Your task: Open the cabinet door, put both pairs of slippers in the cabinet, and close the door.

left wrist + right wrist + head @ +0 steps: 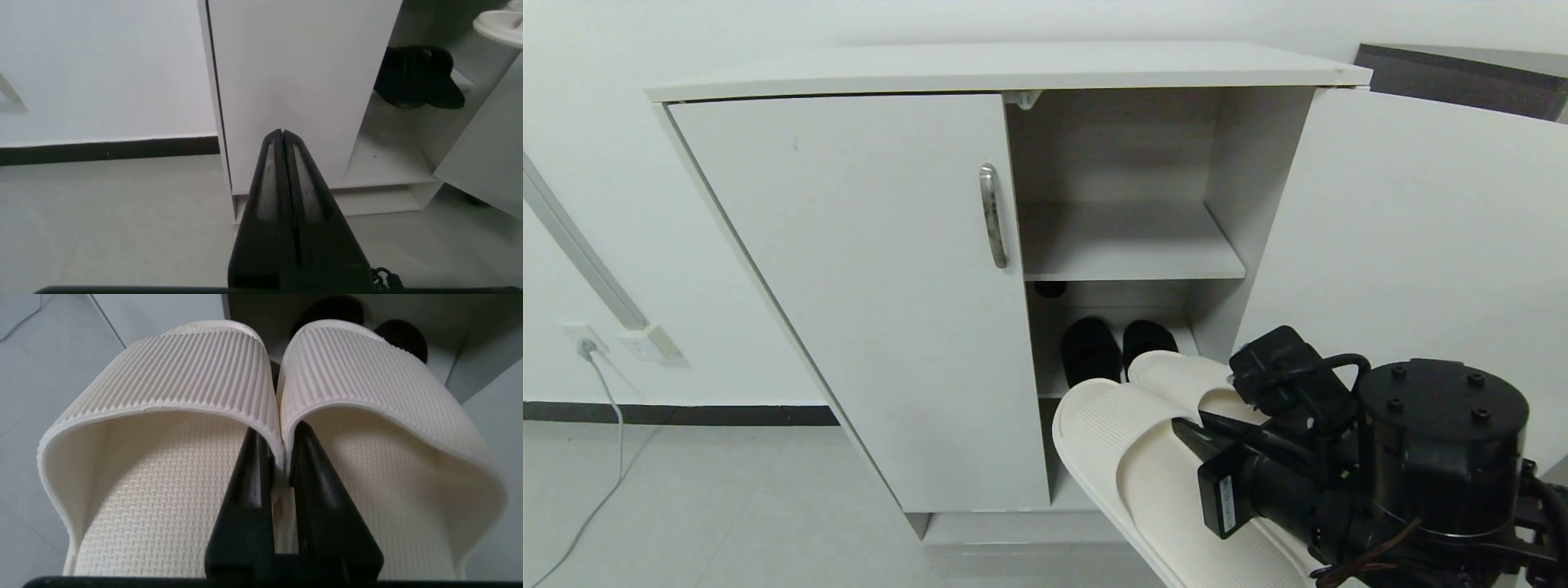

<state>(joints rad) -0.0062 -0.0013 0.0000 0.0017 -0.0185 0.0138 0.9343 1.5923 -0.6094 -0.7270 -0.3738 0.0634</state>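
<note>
My right gripper [280,441] is shut on a pair of white ribbed slippers [1131,429], pinching their two inner edges together, toes pointing at the cabinet [1013,69]. The pair hangs in front of the open right half, level with the lower shelf. The right door [1413,245] stands swung open; the left door [866,286] with its metal handle [992,215] is closed. A pair of black slippers [1115,347] rests on the lower shelf; the black slippers [421,76] also show past the closed door. My left gripper [282,155] is shut on nothing, low in front of the closed left door.
The upper shelf [1127,253] is bare. A wall socket with a cable [584,347] sits left of the cabinet, above a dark skirting strip. Pale tiled floor [686,506] spreads in front.
</note>
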